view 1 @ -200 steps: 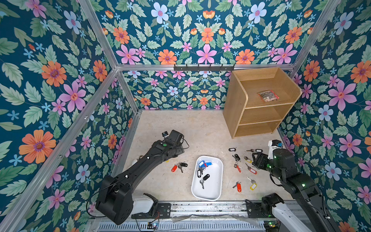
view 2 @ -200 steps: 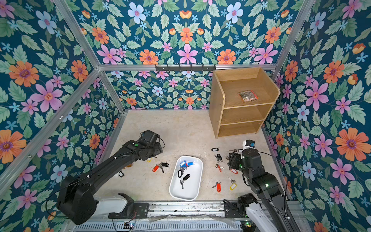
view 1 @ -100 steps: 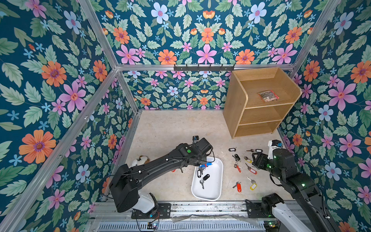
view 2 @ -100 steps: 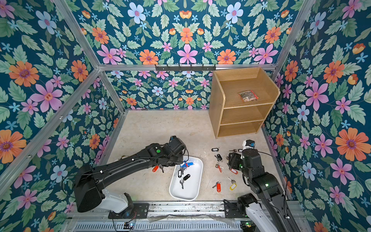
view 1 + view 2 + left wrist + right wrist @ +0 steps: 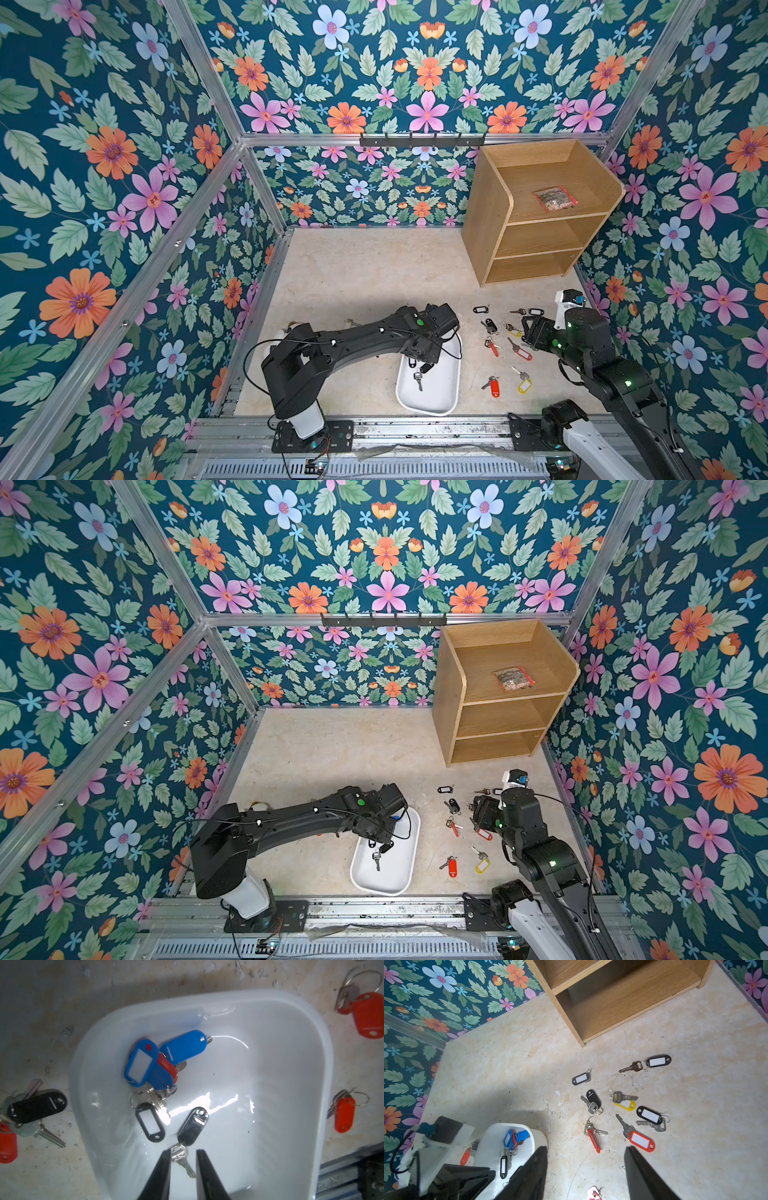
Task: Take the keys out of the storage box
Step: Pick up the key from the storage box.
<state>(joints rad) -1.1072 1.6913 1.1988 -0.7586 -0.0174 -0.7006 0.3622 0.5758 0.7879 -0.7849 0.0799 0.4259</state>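
Many keys (image 5: 641,1142) out on desk (image 5: 508,1064); several left in storage box (image 5: 270,1043). Left hand (image 5: 184,1153) parted astride black-tagged key (image 5: 193,1126); right hand (image 5: 586,1148) released.

One storage box (image 5: 432,397), one shelf unit (image 5: 490,216), one packet (image 5: 555,198), over a dozen keys (image 5: 493,386).
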